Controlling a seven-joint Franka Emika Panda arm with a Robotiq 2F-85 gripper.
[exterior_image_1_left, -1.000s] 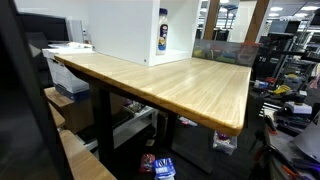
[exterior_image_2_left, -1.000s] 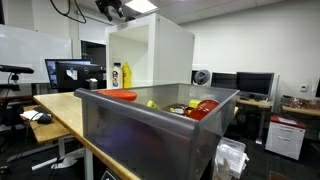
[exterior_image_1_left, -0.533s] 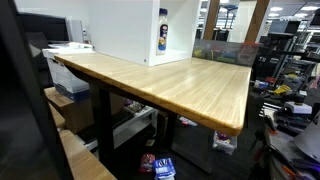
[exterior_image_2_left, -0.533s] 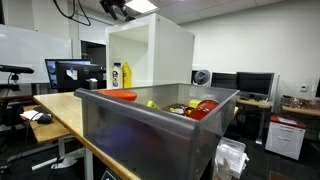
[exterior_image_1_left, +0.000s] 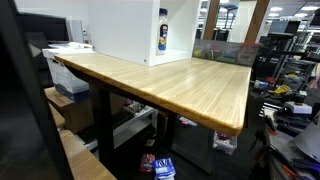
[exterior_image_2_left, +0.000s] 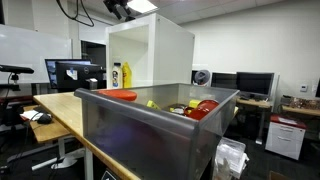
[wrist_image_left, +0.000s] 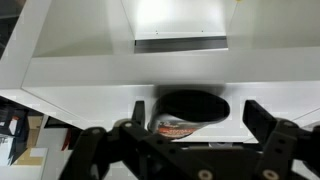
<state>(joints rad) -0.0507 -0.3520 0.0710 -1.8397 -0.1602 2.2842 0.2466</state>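
hovering high, black gripper (exterior_image_2_left: 120, 9) jaws apart; upright white black-capped plastic bottle (exterior_image_2_left: 116, 74) below, at open front of white box (exterior_image_2_left: 160, 50).

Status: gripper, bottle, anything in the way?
Gripper open, empty, just above tall white open-front box. Dark-capped white bottle upright inside, untouched. Box top overhangs bottle.

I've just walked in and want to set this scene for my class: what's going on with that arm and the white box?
The robot's gripper hangs open just above a white open-fronted box on the wooden table, holding nothing. A yellow bottle stands upright inside the box, untouched. In an exterior view, a grey bin of mixed items sits on the table nearer the camera.
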